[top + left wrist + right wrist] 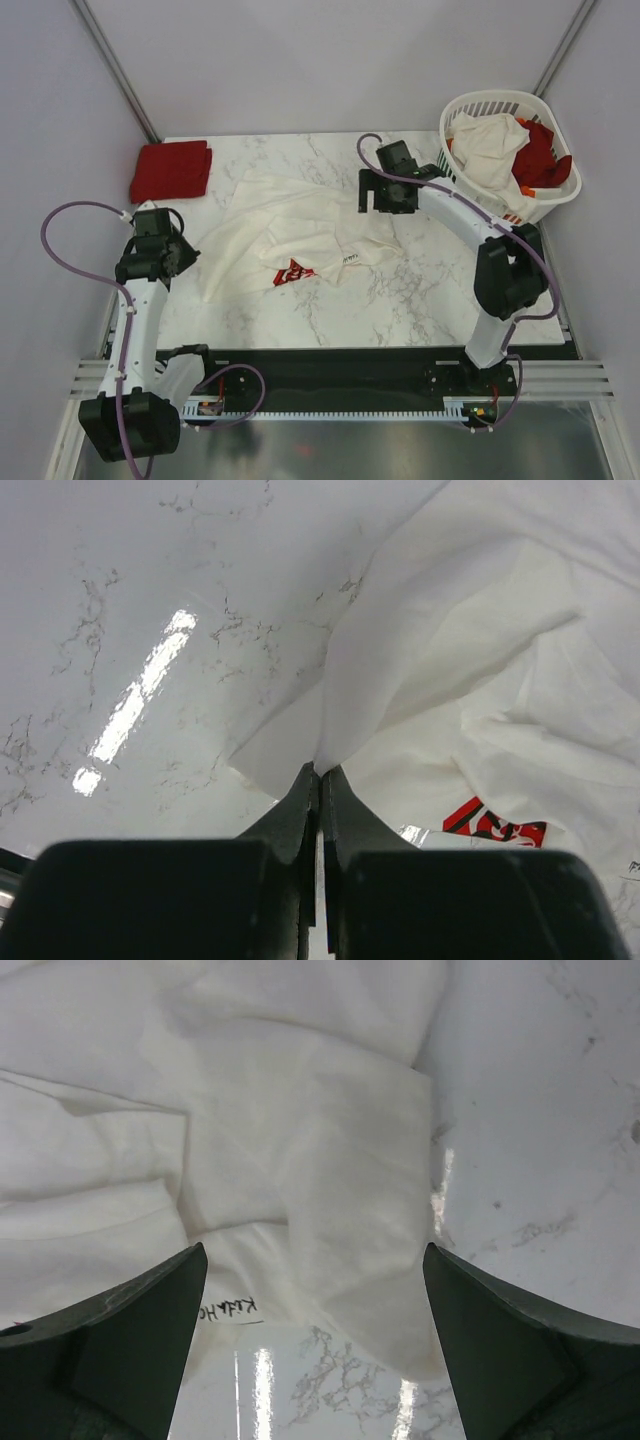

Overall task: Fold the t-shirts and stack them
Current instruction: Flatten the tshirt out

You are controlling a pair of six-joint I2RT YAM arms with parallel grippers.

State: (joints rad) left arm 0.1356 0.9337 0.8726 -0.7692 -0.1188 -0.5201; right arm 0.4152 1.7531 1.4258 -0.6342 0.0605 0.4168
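Observation:
A cream-white t-shirt with a red graphic lies crumpled across the middle of the marble table. My left gripper is shut on the shirt's left edge; in the left wrist view the cloth rises from my pinched fingertips. My right gripper is open above the shirt's right part; the right wrist view shows a sleeve between the wide-spread fingers. A folded red t-shirt lies at the back left.
A white slatted laundry basket at the back right holds more cream and red shirts. Bare marble shows in front of the shirt. Grey walls surround the table.

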